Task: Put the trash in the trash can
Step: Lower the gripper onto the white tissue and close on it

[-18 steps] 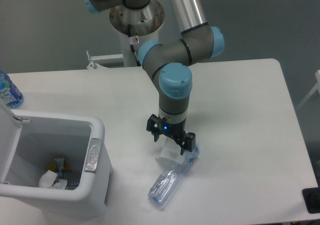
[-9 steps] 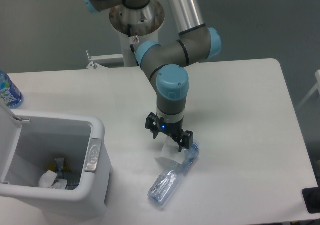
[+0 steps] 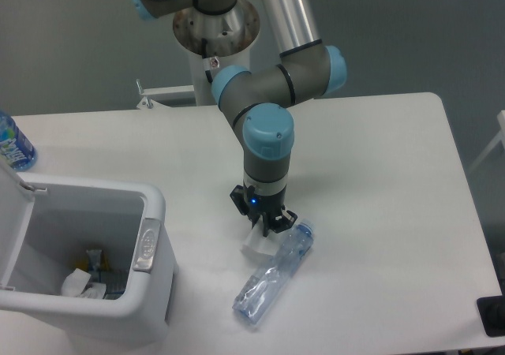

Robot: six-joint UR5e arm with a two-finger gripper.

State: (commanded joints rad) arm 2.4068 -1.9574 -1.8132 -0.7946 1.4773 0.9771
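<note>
A crumpled white tissue wad (image 3: 254,248) lies on the table just left of a crushed clear plastic bottle (image 3: 272,278), whose blue cap points up and to the right. My gripper (image 3: 264,229) points straight down onto the tissue, its fingers drawn together on the wad's top, close beside the bottle's cap end. The white trash can (image 3: 154,213) stands at the left front with its lid swung open. White paper scraps and other bits lie on its floor.
An upright blue-labelled bottle (image 3: 12,146) stands at the far left edge behind the bin. The arm's base column (image 3: 215,31) rises at the table's back. A dark object (image 3: 491,315) sits at the front right corner.
The gripper has moved a little down, onto the tissue. Its fingers have gone from wide apart to drawn together.
</note>
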